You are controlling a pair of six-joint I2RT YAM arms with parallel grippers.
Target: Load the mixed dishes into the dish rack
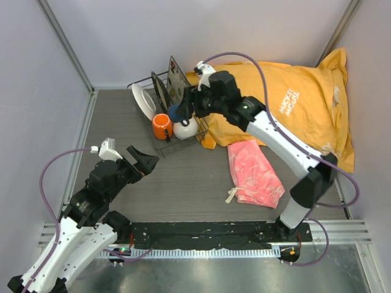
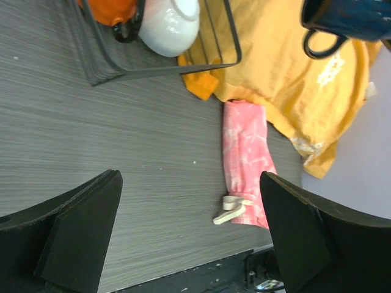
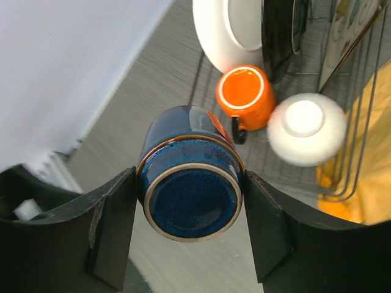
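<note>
— Status, near end first?
— My left tool is hanging spread wide and empty over the tabletop.
— And the right tool?
— It's pinching the small dark-blue cup by its sides, up over the dish rack. I'm planning on lowering it slowly into the gap beside the orange mug, avoiding the white bowl, and only spreading once it's resting on the wires.

Grey wood-grain table. Carries dish rack at far edge, left of centre; big yellow bag filling far right corner, against rack; pink cloth near right edge, touching bag.
</note>
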